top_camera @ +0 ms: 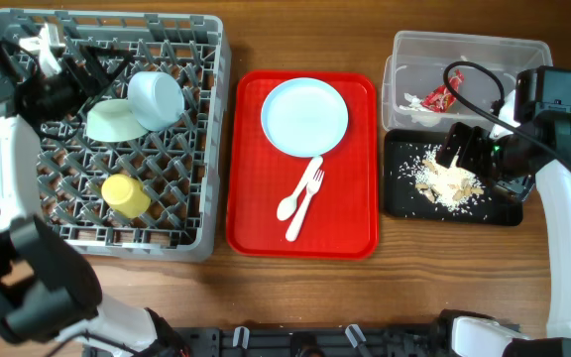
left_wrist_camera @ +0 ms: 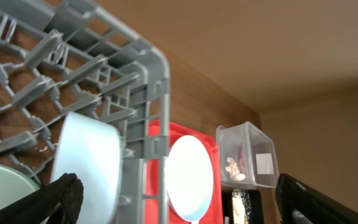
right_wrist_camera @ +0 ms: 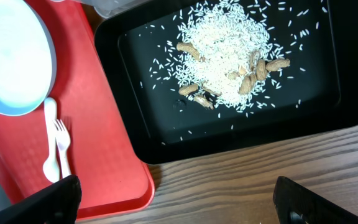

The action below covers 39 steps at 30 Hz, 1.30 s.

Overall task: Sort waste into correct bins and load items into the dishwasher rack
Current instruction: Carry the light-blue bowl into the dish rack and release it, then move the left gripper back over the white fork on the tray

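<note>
The grey dishwasher rack (top_camera: pixel 213 149) holds a pale blue bowl (top_camera: pixel 157 99), a light green bowl (top_camera: pixel 113 122) and a yellow cup (top_camera: pixel 125 195). My left gripper (top_camera: pixel 92 69) is open and empty over the rack's far left part, next to the blue bowl (left_wrist_camera: pixel 86 168). The plate (top_camera: pixel 304 116), the white spoon (top_camera: pixel 287 206) and the fork (top_camera: pixel 307 196) lie on the red tray (top_camera: pixel 256 198). The clear tub (top_camera: pixel 464 42) holds a red wrapper (top_camera: pixel 437 98) and a white napkin (top_camera: pixel 411 99). The black tray (top_camera: pixel 404 198) holds rice scraps (top_camera: pixel 449 177). My right gripper (top_camera: pixel 469 149) is open above them.
In the right wrist view the open fingers (right_wrist_camera: pixel 179 202) hang over the black tray (right_wrist_camera: pixel 166 124), with rice and peanuts (right_wrist_camera: pixel 225 50) in it. The red tray (right_wrist_camera: pixel 104 124) lies to its left. The left wrist view shows the rack wall (left_wrist_camera: pixel 157 124).
</note>
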Each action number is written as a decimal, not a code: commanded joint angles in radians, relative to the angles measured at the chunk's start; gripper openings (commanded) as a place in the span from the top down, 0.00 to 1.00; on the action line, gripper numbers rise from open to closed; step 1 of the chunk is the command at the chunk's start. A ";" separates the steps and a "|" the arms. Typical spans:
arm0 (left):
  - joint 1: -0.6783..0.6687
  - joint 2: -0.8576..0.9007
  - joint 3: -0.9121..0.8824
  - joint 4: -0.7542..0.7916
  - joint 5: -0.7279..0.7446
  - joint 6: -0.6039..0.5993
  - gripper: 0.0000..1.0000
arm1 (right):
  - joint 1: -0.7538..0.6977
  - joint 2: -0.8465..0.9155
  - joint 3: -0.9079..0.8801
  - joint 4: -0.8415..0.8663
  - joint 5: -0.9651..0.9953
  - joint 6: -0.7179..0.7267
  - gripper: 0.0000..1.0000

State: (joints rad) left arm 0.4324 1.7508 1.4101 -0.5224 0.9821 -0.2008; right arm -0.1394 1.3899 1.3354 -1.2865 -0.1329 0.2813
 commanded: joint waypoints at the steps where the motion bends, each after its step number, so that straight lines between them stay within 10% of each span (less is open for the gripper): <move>1: -0.035 -0.117 0.009 -0.053 -0.055 -0.002 0.00 | -0.004 -0.018 0.004 -0.002 0.015 -0.020 0.00; 13: -0.506 -0.189 0.008 -0.315 -0.687 -0.002 0.00 | -0.004 -0.018 0.004 -0.002 0.015 -0.020 0.00; 39: -1.108 0.180 -0.009 -0.370 -0.827 -0.067 0.11 | -0.004 -0.018 0.004 -0.002 0.015 -0.020 0.00</move>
State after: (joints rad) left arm -0.6384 1.8931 1.4090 -0.9035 0.1753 -0.2485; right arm -0.1402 1.3899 1.3354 -1.2865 -0.1326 0.2813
